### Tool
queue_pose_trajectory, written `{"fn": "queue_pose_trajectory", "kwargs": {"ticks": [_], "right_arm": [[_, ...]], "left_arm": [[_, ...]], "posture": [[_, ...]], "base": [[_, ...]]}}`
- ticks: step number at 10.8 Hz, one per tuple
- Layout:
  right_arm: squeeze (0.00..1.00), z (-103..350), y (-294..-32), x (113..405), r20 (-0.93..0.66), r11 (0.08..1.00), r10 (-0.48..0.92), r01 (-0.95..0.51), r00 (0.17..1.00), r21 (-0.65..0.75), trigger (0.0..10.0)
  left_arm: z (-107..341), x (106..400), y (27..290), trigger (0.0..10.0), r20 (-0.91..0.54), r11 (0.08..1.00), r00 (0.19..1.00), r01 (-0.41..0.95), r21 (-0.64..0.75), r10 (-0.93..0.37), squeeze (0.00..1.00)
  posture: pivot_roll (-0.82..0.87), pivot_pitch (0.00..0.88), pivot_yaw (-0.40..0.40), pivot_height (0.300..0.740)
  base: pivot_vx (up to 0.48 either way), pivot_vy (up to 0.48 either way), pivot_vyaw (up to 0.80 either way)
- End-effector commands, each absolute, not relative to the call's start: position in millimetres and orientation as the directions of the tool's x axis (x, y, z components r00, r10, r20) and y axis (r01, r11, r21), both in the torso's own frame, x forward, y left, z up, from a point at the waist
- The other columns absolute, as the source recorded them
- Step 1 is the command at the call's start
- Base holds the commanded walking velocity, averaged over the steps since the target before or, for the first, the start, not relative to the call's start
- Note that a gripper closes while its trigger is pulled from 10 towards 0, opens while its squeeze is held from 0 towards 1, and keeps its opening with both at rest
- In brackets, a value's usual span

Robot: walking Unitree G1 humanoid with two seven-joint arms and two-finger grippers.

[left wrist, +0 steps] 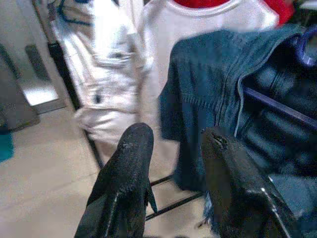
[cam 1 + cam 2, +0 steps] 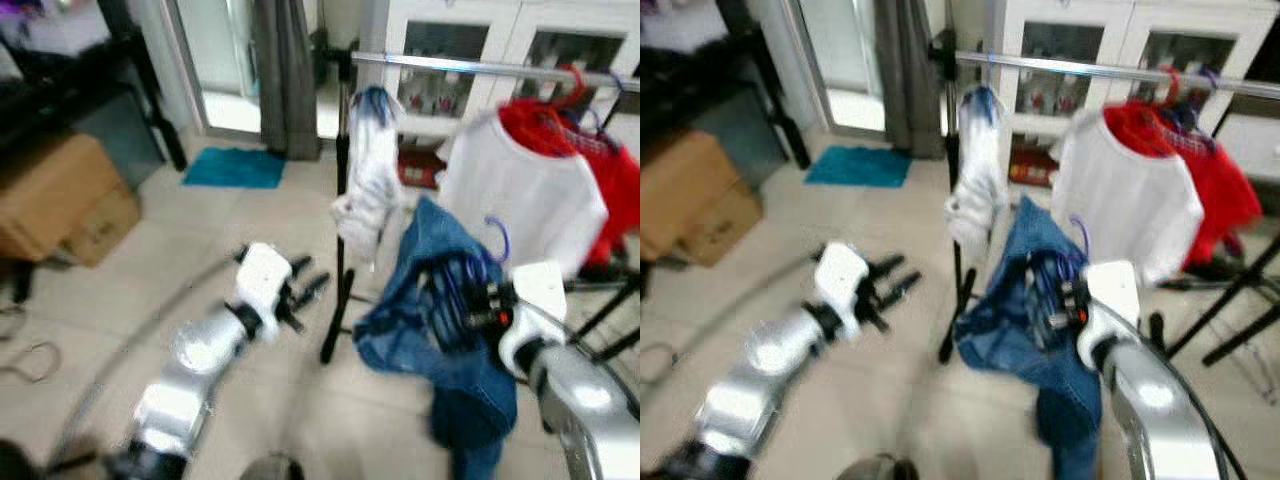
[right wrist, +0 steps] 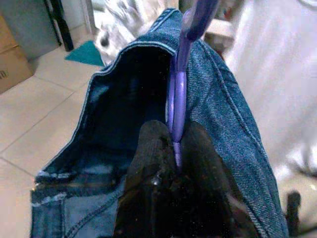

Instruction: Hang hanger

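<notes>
A purple hanger (image 3: 177,94) carries a blue denim garment (image 2: 440,330), its hook (image 2: 497,238) pointing up. My right gripper (image 3: 174,148) is shut on the hanger's neck, holding it below and in front of the silver clothes rail (image 2: 470,67). My left gripper (image 2: 308,282) is open and empty, out to the left of the rack's black upright pole (image 2: 341,200), fingers (image 1: 130,163) pointing toward the denim. On the rail hang a white garment (image 2: 368,175), a white shirt (image 2: 525,195) and red clothes (image 2: 605,165) on hangers.
White glass-door cabinets (image 2: 470,40) stand behind the rack. A cardboard box (image 2: 60,195) and dark furniture are at the left, a teal mat (image 2: 235,167) by the curtain (image 2: 283,75). The rack's black legs (image 2: 600,320) spread over the tiled floor at the right.
</notes>
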State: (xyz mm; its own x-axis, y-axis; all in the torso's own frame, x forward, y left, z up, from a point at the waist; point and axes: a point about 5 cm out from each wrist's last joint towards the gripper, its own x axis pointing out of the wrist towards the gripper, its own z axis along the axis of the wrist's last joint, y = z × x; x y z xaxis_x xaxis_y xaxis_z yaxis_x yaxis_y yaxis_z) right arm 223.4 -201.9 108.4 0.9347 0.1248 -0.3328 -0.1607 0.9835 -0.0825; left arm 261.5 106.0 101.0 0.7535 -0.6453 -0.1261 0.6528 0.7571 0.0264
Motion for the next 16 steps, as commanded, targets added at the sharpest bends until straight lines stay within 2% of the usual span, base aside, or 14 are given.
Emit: {"fn": "queue_pose_trajectory", "kwargs": {"ticks": [1,4,13,16], "right_arm": [[0.0,112.5,-200.0,222.3,-0.296,0.984,0.118,-0.151,0.948,-0.093,0.0],[0.0,103.9,-196.2,211.6,-0.322,0.989,0.091,-0.123,0.942,-0.081,0.0],[0.0,93.9,-185.3,216.4,-0.344,0.985,0.116,-0.153,0.932,-0.085,0.0],[0.0,93.4,-184.7,217.6,-0.344,0.983,0.122,-0.161,0.931,-0.088,0.0]], "left_arm": [[100.3,263.5,114.5,10.0,-0.119,0.788,0.784,0.615,0.023,-0.609,0.0],[87.6,252.0,124.6,10.0,-0.138,0.832,0.824,0.555,0.008,-0.549,0.0],[83.6,246.2,126.3,10.0,-0.138,0.856,0.848,0.517,0.0,-0.512,0.0],[83.0,246.8,126.8,10.0,-0.142,0.861,0.852,0.509,-0.009,-0.505,0.0]], "posture": [[-0.07,0.0,0.01,0.74],[-0.06,0.0,-0.019,0.74],[-0.04,0.0,-0.04,0.74],[-0.03,0.0,-0.042,0.74]], "base": [[0.0,0.0,0.0],[0.0,0.0,0.0],[0.0,-0.48,0.0],[0.0,-0.127,0.0]]}}
